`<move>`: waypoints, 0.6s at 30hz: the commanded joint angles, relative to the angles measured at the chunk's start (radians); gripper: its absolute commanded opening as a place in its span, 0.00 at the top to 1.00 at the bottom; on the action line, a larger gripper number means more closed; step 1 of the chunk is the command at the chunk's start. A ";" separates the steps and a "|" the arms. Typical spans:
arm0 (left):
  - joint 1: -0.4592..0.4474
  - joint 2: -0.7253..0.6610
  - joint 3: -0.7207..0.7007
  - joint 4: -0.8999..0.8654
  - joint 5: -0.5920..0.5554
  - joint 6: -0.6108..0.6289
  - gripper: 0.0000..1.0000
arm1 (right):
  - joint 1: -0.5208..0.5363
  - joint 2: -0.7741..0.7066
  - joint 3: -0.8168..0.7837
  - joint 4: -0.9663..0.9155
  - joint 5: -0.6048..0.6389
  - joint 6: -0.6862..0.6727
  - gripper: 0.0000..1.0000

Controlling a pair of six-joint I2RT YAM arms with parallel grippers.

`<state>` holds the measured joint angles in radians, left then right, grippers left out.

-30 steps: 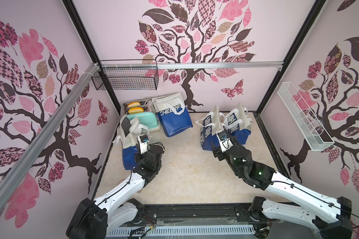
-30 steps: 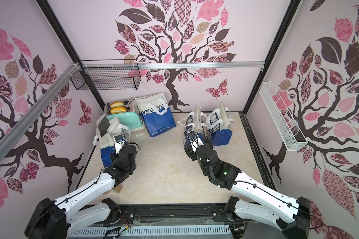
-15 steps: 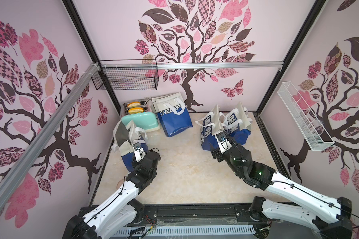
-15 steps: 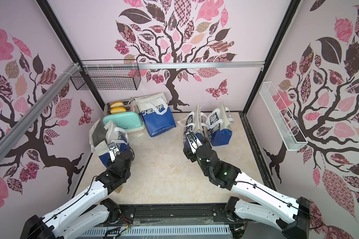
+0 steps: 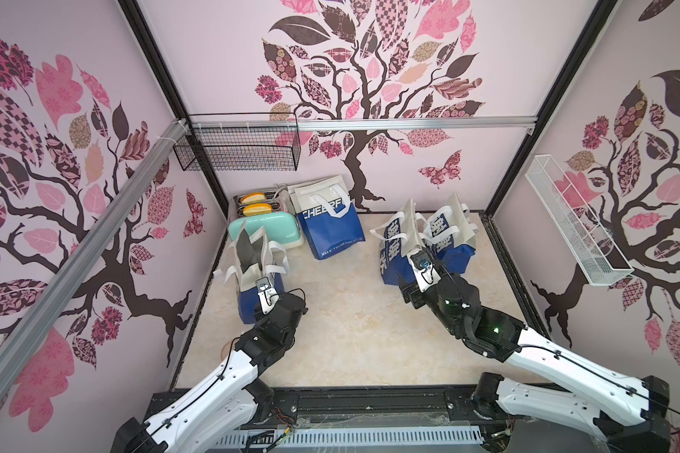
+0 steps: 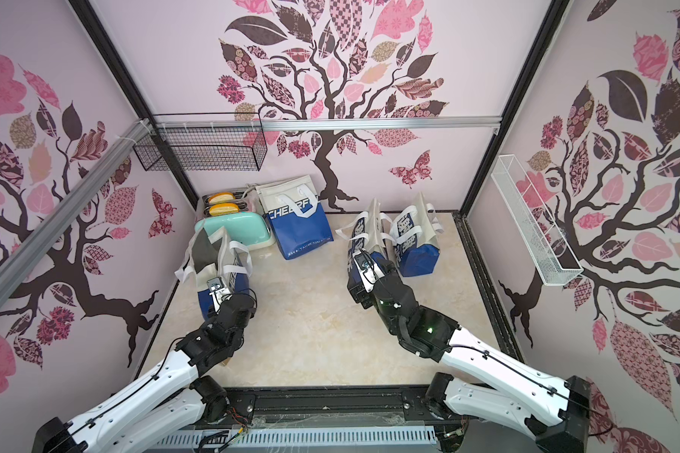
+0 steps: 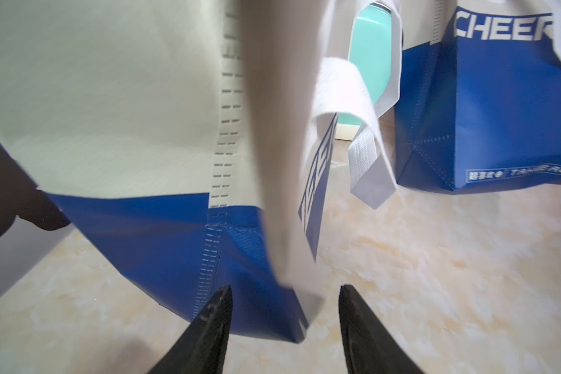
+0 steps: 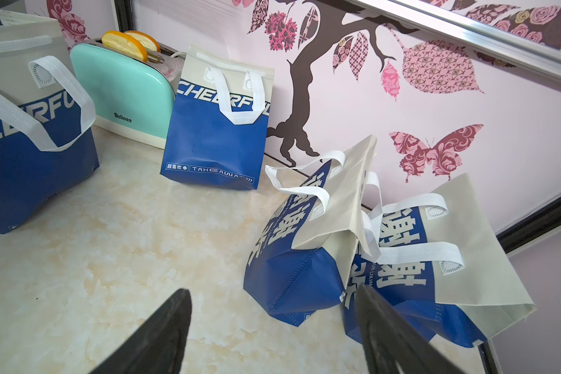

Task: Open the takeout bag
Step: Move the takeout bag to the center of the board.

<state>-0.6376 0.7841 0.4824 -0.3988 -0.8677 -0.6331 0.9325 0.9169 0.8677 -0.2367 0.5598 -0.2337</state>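
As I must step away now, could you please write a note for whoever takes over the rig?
Left tool: open, holding nothing, close to the left bag.
Right tool: open, empty, facing the two right bags.
Done: left bag stands with its mouth spread.
Left: back bag and the right bags look shut; open them if wanted.
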 commanded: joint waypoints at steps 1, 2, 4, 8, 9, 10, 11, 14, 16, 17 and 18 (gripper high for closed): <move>-0.017 -0.042 0.001 -0.092 0.049 -0.049 0.43 | 0.000 -0.023 0.002 -0.004 -0.018 0.016 0.18; -0.018 -0.059 0.004 -0.107 0.062 -0.052 0.43 | 0.001 -0.025 0.002 -0.004 -0.018 0.015 0.18; -0.017 -0.091 0.008 -0.133 0.079 -0.052 0.43 | -0.001 -0.029 0.002 -0.004 -0.020 0.017 0.18; -0.017 -0.142 0.023 -0.179 0.086 -0.052 0.42 | 0.000 -0.030 0.001 -0.004 -0.025 0.019 0.18; -0.017 -0.151 0.030 -0.186 0.088 -0.050 0.42 | 0.000 -0.030 0.000 -0.003 -0.028 0.019 0.18; -0.017 -0.157 0.034 -0.190 0.091 -0.046 0.42 | 0.000 -0.029 0.000 -0.004 -0.029 0.019 0.18; -0.018 -0.161 0.040 -0.194 0.094 -0.042 0.42 | 0.000 -0.029 0.002 -0.005 -0.030 0.019 0.18; -0.018 -0.162 0.051 -0.207 0.105 -0.041 0.42 | 0.000 -0.029 0.004 -0.008 -0.032 0.017 0.18; -0.017 -0.162 0.052 -0.211 0.111 -0.048 0.41 | 0.001 -0.029 0.005 -0.009 -0.035 0.018 0.17; -0.018 -0.161 0.051 -0.212 0.114 -0.048 0.41 | 0.000 -0.029 0.006 -0.010 -0.035 0.017 0.17; -0.017 -0.163 0.051 -0.212 0.114 -0.050 0.41 | 0.001 -0.027 0.007 -0.011 -0.036 0.016 0.17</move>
<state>-0.6529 0.6277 0.5163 -0.5850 -0.7704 -0.6773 0.9325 0.8978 0.8677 -0.2424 0.5335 -0.2241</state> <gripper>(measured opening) 0.593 0.826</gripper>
